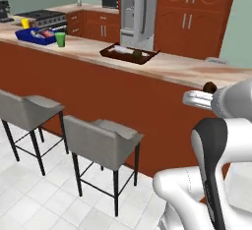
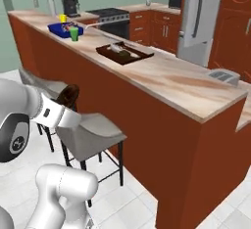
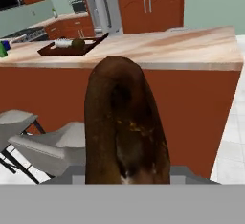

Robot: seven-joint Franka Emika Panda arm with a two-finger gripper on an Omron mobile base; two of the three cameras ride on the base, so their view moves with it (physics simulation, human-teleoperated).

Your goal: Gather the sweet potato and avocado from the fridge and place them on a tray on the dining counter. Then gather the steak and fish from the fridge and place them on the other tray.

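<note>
My gripper (image 1: 207,89) is shut on the sweet potato (image 3: 125,125), a dark reddish-brown oblong lump that hides the fingertips in the hand view. The gripper hangs in front of the dining counter (image 1: 177,67), near its right end and just below the top's height. Further left on the counter lies the dark brown tray (image 1: 109,53) with the dark green avocado (image 1: 137,54) and a pale oblong piece in it. At the counter's far left end is the blue tray (image 1: 25,36), holding a small red piece and pale pieces. The silver fridge (image 1: 139,10) stands shut behind the counter.
A green cup (image 1: 60,39) stands beside the blue tray, with a yellow cup (image 1: 25,23) behind it. Two grey stools (image 1: 101,138) stand along the counter's red-brown front. A small grey toaster (image 2: 224,76) sits at the counter's right end. A stove and wooden cabinets line the back wall.
</note>
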